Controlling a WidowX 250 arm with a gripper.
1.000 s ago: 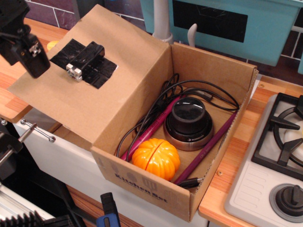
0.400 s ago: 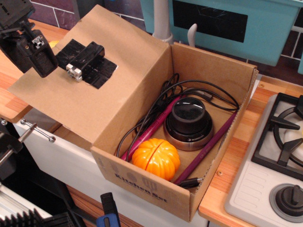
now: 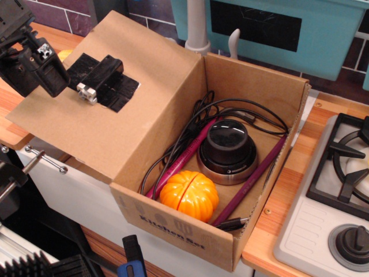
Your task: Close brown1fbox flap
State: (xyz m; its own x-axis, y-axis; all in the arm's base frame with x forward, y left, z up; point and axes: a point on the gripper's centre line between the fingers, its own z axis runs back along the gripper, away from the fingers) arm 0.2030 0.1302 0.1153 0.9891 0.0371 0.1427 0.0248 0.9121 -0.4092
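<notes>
The brown1fbox (image 3: pixel 173 228) stands open on the counter, with "Kitchen Set" printed on its near wall. Its flap (image 3: pixel 138 127) slopes up and out to the left. The flap carries a black tape patch (image 3: pixel 118 92) and a black block handle (image 3: pixel 99 77) with a white end. My black gripper (image 3: pixel 46 75) hovers at the flap's upper left, just left of the handle and at the edge of the tape. I cannot tell how its jaws stand. Inside the box lie an orange toy pumpkin (image 3: pixel 189 195), a round black device (image 3: pixel 228 147), magenta rods and black cables.
A stove top (image 3: pixel 340 184) lies to the right on the wooden counter (image 3: pixel 285 196). A teal cabinet (image 3: pixel 277 29) and a white faucet (image 3: pixel 196 26) stand behind the box. A metal bar handle (image 3: pixel 43 158) sits below the flap, and a blue-black tool (image 3: pixel 132 262) at the bottom edge.
My gripper has moved right and slightly down, up to the handle. The flap and the box have shifted a little to the left.
</notes>
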